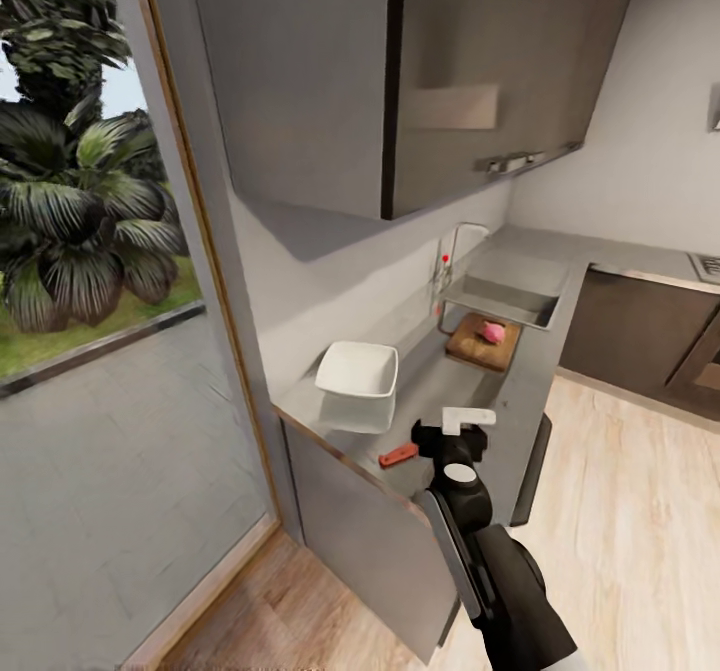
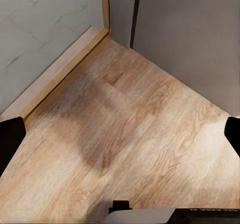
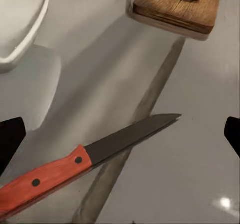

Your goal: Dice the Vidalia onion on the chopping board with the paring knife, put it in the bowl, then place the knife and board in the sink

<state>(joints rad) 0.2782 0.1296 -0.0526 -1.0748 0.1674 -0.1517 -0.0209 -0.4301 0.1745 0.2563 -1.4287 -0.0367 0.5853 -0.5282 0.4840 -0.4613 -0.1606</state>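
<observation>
The right pincer [image 1: 462,429] is held spread wide above the paring knife [image 3: 85,156], low centre on the worktop [image 1: 440,376]. The red-orange handle should be grasped squarely. The Vidalia onion [image 1: 493,331] sits on the chopping board [image 1: 478,348], mid-right. The left pincer's fingertips [image 2: 11,139] are parted over floor.

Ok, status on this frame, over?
Right gripper open above paring knife. Left gripper open, facing floor. Vidalia onion on chopping board. Nothing blocking.

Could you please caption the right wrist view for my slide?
Paring knife lying on the countertop, with bowl and onion-topped chopping board beyond.
</observation>
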